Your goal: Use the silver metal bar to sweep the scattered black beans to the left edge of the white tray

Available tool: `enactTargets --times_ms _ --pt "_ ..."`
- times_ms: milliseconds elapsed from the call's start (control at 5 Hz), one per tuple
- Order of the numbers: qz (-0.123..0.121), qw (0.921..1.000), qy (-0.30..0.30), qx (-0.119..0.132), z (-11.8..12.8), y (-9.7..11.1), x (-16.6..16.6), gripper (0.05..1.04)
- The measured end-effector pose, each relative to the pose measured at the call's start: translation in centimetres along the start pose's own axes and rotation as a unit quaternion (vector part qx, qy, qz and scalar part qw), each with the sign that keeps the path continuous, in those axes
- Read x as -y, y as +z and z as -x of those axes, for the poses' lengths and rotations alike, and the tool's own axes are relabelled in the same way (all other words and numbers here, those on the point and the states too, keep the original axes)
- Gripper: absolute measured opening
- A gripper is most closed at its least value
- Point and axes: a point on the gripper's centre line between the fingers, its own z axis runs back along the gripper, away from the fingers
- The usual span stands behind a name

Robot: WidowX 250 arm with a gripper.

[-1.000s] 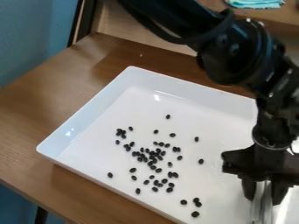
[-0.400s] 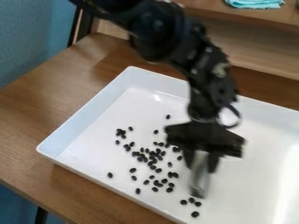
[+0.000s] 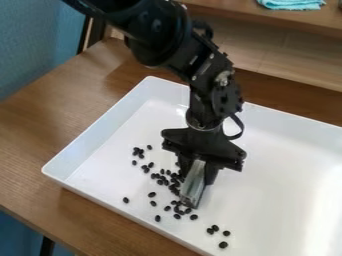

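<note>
So the small black beans (image 3: 160, 182) are lying loose on the floor of a big white tray (image 3: 97, 131), mostly in a messy patch near the middle of the view, with the thickest bunch right up beside the tool. There's a little huddle up and to the left of that, a lone bean off toward the tray's left side, and four more sitting further down, nearer the bottom of the view. The tool is a greyish, shiny, blade-like piece (image 3: 192, 192), and its lower end is down among the beans, slanting a bit to the left as it goes down. The black gripper (image 3: 196, 178) is closed on that piece, one finger on each side, so it's gripping the tool and not the beans; they lie around and just left of the tool's low end, below the gripper's body. The arm (image 3: 207, 75) comes in from the top edge and hangs over the tray. The tray has raised, slightly sloped walls, runs out of view on the right, and has a bright glare on that side. It's sitting on a brown wood-grain table (image 3: 40, 135). Behind that there's a paler wood panel (image 3: 280, 60) under a wooden shelf (image 3: 234, 12), with a folded turquoise cloth (image 3: 292, 4) on top. Over on the left is a blue wall (image 3: 33, 45), plus a dark upright frame (image 3: 95, 31) by the table's back corner.
</note>
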Motion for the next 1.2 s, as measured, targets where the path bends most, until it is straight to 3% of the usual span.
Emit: enactTargets --times_ms 400,600,800,1000,1200 --pt "-0.028 0.9990 -0.027 0.024 0.6 -0.4 -2.1 0.396" --pt "-0.026 0.9988 -0.041 0.006 1.1 -0.4 -4.4 0.396" --pt "-0.021 0.9977 -0.048 -0.043 1.9 -0.5 -8.7 0.396" --pt "-0.020 0.9962 -0.049 -0.070 2.0 -0.7 -12.2 0.396" --pt "-0.008 0.9964 -0.043 -0.073 2.0 -0.7 -13.0 0.396"
